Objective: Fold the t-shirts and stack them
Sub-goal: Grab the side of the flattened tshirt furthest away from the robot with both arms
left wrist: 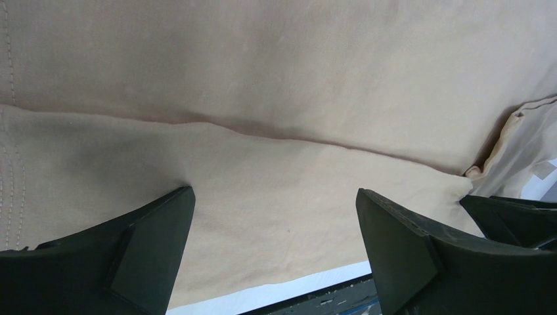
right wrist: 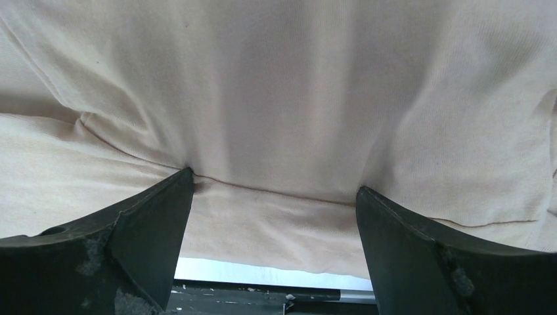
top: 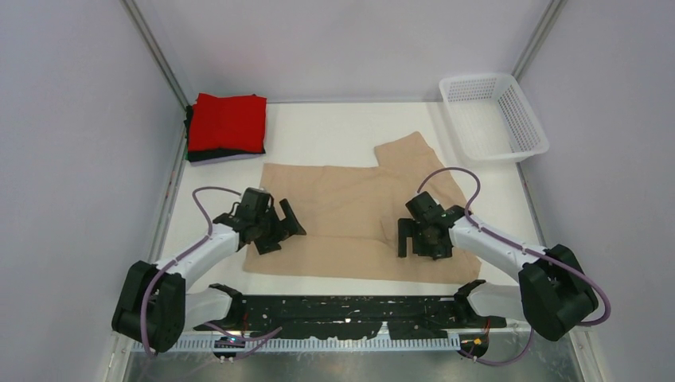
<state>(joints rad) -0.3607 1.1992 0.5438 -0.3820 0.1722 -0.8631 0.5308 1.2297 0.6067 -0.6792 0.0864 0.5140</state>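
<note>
1. Stack, far-left corner of the table (top: 334,131). Red tee (top: 229,121) on top, folded to a rectangle. Dark tee (top: 189,127) under it, showing along the left and near edges. Lavender tee (top: 231,159) at the bottom, only a thin strip of its near edge visible.

2. Left gripper (top: 280,231) (left wrist: 274,197), over the near-left part of the beige tee. Jaws spread wide, nothing pinched. Both fingers (left wrist: 151,230) angle down at the cloth. In the left wrist view a folded edge runs across just beyond the tips.

3. Beige tee (top: 358,211) (left wrist: 295,79) (right wrist: 282,85), centre of the table, lying flat with its near side folded in. 1 sleeve juts out at the far right, toward the basket. A crease runs side to side near its front edge, between the 2 grippers.

4. Right gripper (top: 418,241) (right wrist: 272,190), over the near-right part of the beige tee. Jaws spread wide, nothing pinched. Fingers (right wrist: 151,223) sit low at the cloth, with a seam crossing between the tips.

5. Basket (top: 532,131), white mesh, far-right corner, well apart from the stack and near the tee's sleeve.
</note>
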